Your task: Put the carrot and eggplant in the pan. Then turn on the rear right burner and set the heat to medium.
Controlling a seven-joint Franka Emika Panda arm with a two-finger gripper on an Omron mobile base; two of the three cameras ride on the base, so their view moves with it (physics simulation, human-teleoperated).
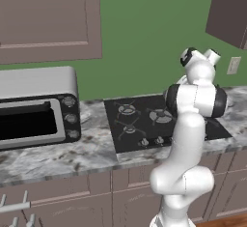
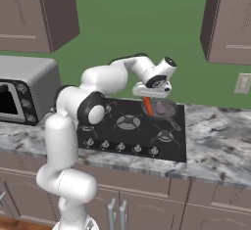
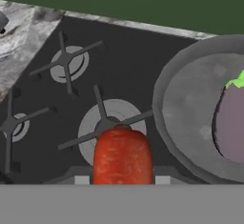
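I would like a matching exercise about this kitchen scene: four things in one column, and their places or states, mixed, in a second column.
Things:
1. carrot
2. eggplant
3. pan
4. toaster oven

Places or states:
A. stands on the counter, left of the stove
B. lies inside the pan
C. hangs point down from the shut gripper, above the stove
D. sits on the rear right burner

Pairs: 1-C, 2-B, 3-D, 4-A
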